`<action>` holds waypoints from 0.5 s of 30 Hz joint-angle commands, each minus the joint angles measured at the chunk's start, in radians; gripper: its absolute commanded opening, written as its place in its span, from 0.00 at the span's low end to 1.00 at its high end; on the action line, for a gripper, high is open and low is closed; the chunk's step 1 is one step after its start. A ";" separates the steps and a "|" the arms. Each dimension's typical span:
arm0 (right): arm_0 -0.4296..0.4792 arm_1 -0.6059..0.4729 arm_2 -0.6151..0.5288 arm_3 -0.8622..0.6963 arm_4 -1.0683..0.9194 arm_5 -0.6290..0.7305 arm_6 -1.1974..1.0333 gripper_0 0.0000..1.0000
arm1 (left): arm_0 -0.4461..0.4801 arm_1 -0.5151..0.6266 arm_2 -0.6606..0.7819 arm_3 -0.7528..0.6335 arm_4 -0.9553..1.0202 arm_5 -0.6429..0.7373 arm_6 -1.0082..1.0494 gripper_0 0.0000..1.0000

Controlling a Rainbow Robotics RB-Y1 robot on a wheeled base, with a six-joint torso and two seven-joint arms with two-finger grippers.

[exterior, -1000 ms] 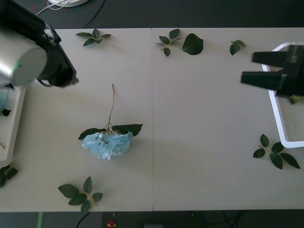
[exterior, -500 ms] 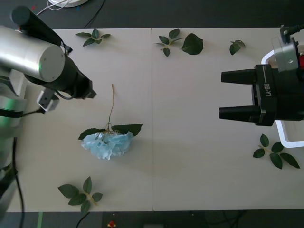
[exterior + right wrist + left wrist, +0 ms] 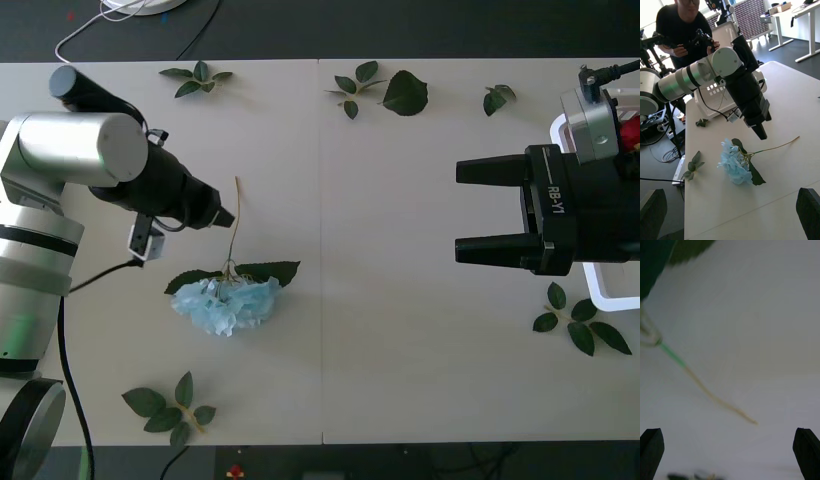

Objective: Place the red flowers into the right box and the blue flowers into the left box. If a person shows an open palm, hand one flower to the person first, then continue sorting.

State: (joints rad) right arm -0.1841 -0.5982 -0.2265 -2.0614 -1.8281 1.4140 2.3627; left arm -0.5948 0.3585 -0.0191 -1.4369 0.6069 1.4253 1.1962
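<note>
One blue flower [image 3: 227,303] lies on the bench [image 3: 400,330], left of centre, head toward us and stem [image 3: 236,225] running away from us.

We see the left hand [image 3: 215,214] low over the bench just beside the stem's upper part; its wrist view shows both fingers spread wide with the bare stem end [image 3: 715,399] between them, nothing gripped. The right hand [image 3: 478,210] hovers over the bench's right side, fingers apart and empty, pointing toward the flower. The right box [image 3: 585,255] sits at the bench's right edge, partly hidden behind that arm. Leaf sprigs [image 3: 385,90] lie scattered around.
</note>
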 commanded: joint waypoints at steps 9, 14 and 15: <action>-0.026 -0.120 0.115 -0.036 -0.076 -0.125 0.039 1.00 | -0.022 -0.012 -0.117 0.303 0.185 -0.282 -0.061 1.00; -0.023 -0.230 0.228 -0.036 -0.142 -0.276 0.058 1.00 | -0.026 -0.012 -0.219 0.371 0.234 -0.391 -0.070 1.00; -0.025 -0.239 0.240 -0.036 -0.143 -0.291 0.064 1.00 | -0.026 -0.012 -0.232 0.371 0.234 -0.401 -0.070 1.00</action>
State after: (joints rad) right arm -0.1861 -0.7655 -0.0363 -2.0642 -1.9440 1.1648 2.3645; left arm -0.6196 0.3645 -0.1532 -1.1242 0.8170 1.0560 1.1606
